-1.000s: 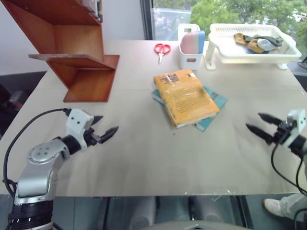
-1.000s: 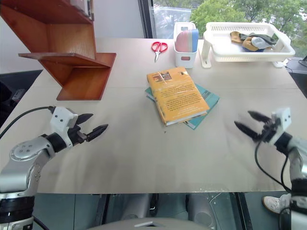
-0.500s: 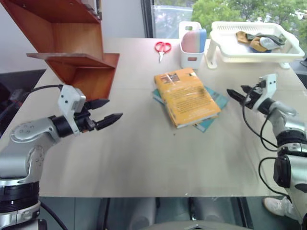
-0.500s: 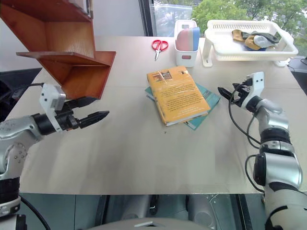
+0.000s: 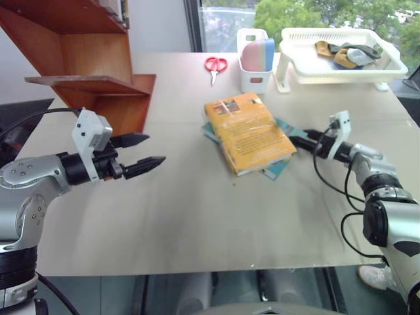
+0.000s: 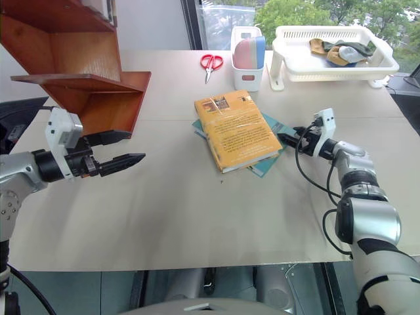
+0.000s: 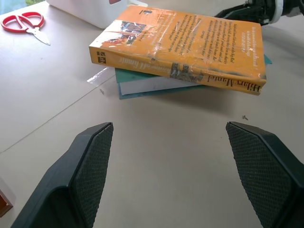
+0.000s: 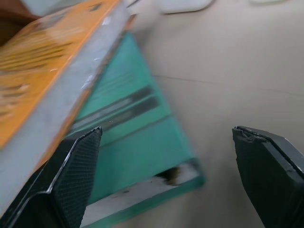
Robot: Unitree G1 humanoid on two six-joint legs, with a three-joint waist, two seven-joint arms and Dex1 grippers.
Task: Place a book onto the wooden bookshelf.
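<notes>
So we're at the reach-in stage — nothing is picked up yet. The book (image 5: 249, 131) lies flat near the middle of the table (image 5: 216, 223), stacked on top of a thinner teal book (image 5: 279, 169) that peeks out along its right side. The wooden bookshelf (image 5: 92, 72) stands at the table's far left corner, well apart from the stack.

Our right gripper (image 8: 166, 156) is down low at the right-hand edge of the stack, just at the teal book's corner. Its fingers (image 8: 71, 175) are spread wide with the teal book's corner between them — from the wrist view they look level with the table, lined up on the books' edge. Our left gripper (image 5: 139, 152) hangs over the left side of the table, between the shelf and the stack, pointing at the book's spine, also spread wide but empty.

What the next move calls for, as far as we can judge: the right gripper needs to get onto the yellow-orange book only, not the teal one under it. That's the fiddly part, since the two edges sit so close together there. Probably it means sliding or tipping the top book so a finger can get under it, maybe with the left gripper bracing at the spine side. Then it's a carry over to the far left corner.

Scissors (image 5: 214, 64), a white caddy (image 5: 252, 72) and a white tray (image 5: 308, 65) sit along the far edge — out of the way.
</notes>
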